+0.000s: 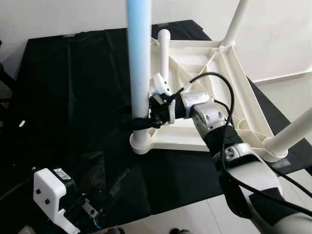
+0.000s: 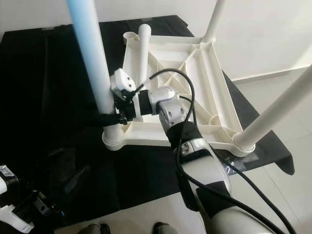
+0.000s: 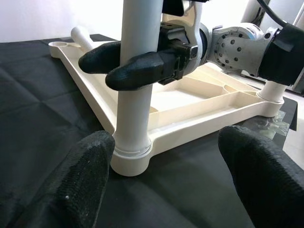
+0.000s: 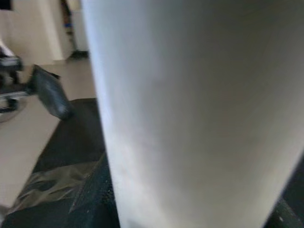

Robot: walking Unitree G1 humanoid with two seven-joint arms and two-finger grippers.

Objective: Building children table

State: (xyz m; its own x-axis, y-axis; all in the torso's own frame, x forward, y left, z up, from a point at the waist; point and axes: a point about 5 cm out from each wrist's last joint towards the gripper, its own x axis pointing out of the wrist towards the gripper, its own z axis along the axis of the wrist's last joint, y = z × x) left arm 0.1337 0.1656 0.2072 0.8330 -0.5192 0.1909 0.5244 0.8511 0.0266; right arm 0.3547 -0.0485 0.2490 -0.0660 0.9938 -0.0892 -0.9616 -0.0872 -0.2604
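Note:
A white children's table top (image 1: 222,73) lies upside down on a black cloth. An upright white leg (image 1: 139,58) stands in the near-left corner socket (image 1: 140,141). My right gripper (image 1: 139,122) is shut on this leg just above the socket; its black fingers (image 3: 137,71) wrap the leg (image 3: 137,109), whose surface sits close to the right wrist camera (image 4: 190,118). Two more legs (image 1: 292,131) stand in the right-hand corners. A loose leg (image 1: 164,48) rests by the far-left corner. My left gripper (image 1: 92,212) hangs low at the near left, open and holding nothing, facing the socket (image 3: 166,156).
The black cloth (image 1: 73,97) covers a work table under and left of the table top. Pale tiled floor (image 1: 195,214) runs along the near edge and right side. A white wall (image 1: 58,14) stands behind. A crinkled clear film (image 1: 97,165) lies on the cloth near the socket.

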